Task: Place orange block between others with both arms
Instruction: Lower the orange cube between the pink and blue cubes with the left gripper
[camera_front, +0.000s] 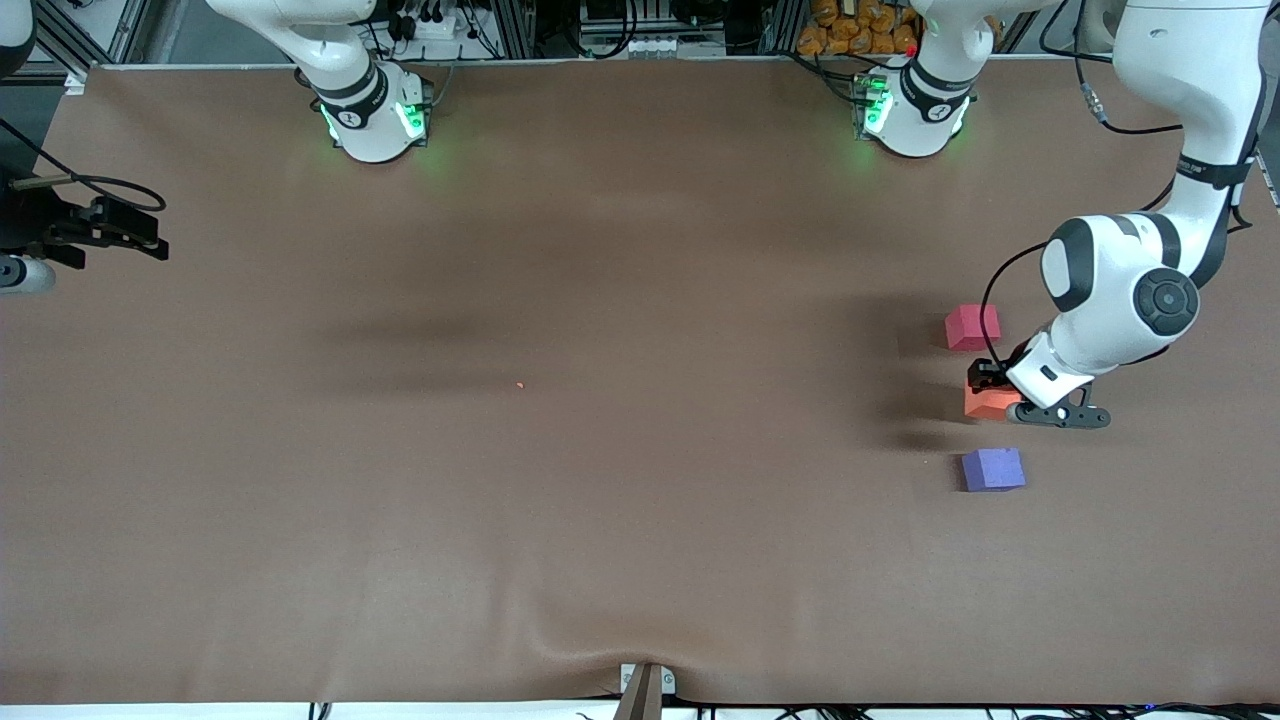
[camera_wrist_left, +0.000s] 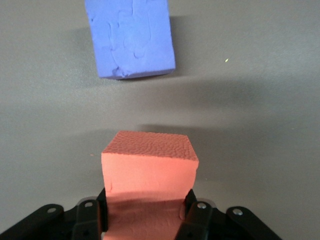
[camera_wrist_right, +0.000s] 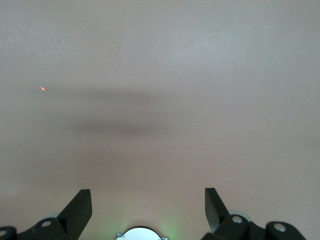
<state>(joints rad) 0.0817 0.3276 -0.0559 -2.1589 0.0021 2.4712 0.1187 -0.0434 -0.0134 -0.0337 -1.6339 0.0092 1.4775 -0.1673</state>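
Purple-blue cube (camera_front: 993, 469) — orange block (camera_wrist_left: 147, 172) in left pincer (camera_wrist_left: 147, 212)

Orange block (camera_wrist_left: 148, 172) looks like pebbled matt foam; purple-blue cube (camera_wrist_left: 131, 37) smooth, matt.

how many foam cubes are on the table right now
2, near the left arm's end. Pinkish-red cube is farthest from the front camera, purple-blue cube is nearest, and the orange block hangs between them, clamped by the left gripper.
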